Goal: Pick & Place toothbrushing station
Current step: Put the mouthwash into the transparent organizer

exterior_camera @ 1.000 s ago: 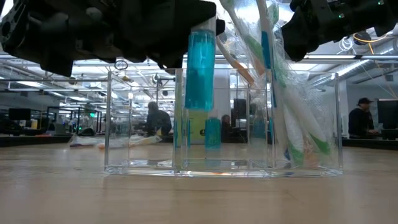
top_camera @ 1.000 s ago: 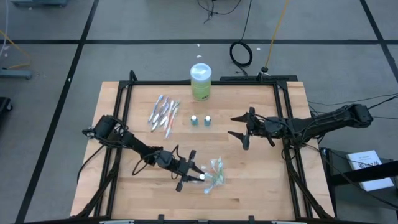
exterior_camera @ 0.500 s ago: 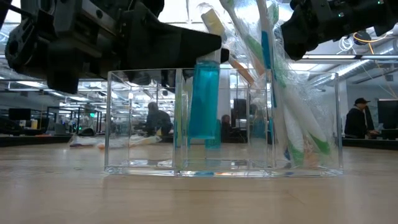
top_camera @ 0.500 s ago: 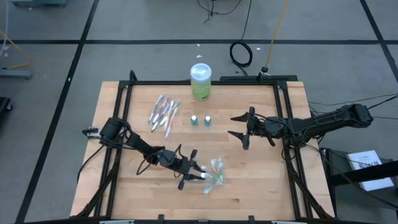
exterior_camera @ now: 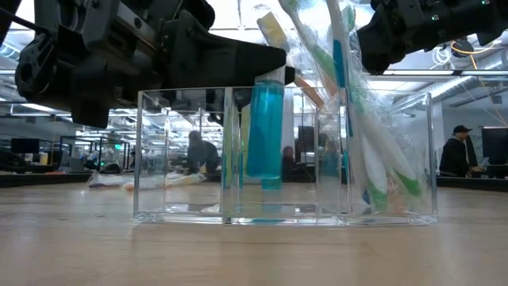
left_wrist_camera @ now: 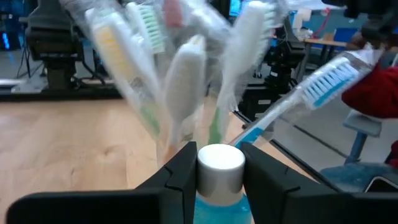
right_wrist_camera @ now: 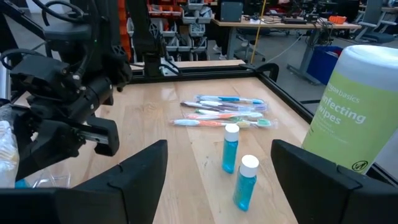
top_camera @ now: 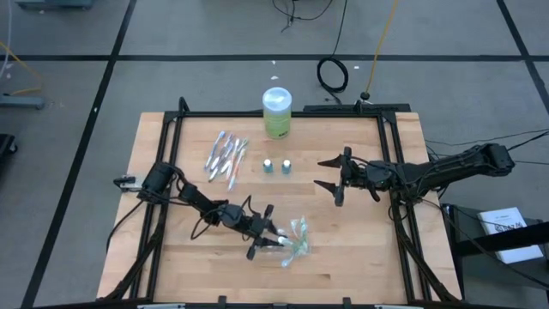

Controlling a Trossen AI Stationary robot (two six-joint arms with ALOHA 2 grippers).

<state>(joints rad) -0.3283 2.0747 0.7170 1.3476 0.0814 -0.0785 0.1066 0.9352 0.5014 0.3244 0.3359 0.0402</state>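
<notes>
Now | wooden table (top_camera: 343,249); workshop behind | left tool (left_wrist_camera: 221,171) clamped on blue tube (exterior_camera: 264,131) | right tool (right_wrist_camera: 217,180) apart

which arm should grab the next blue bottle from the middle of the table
Right, probably. The right tool hangs open beside the two standing blue bottles, with both in plain sight of its wrist camera. The left tool is shut on a blue bottle, lowering it into the clear organizer.

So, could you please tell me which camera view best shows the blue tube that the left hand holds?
The low view: the blue tube hangs full-length in the clear organizer. The left wrist view shows mainly its white cap in the left hand; the high view barely shows it.
</notes>
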